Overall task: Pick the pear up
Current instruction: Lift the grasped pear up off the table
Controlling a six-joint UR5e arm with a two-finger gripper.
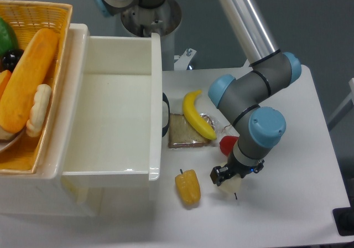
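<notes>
The pear lies on the white counter, directly under the gripper, so the fingers come at it from above and it is mostly hidden by the wrist. Only its pale lower part shows, with the thin dark stem pointing down and a little to the right, toward the front edge of the counter; from this I judge that its long axis runs roughly from the gripper toward that edge. There is only 1 arm, so no choice of side. The dark fingers sit at the left and right sides of the pear and seem to touch it, but I cannot tell if they already pinch it or stand a little spread around it, because the wrist covers the gap. The red fruit is just beside the gripper on the far side, and the orange-yellow pepper lies near on the left, apart from the pear. Right of the pear and in front of it the counter is smooth and bare, so a straight lift looks possible, though the glossy fruit may slip.
</notes>
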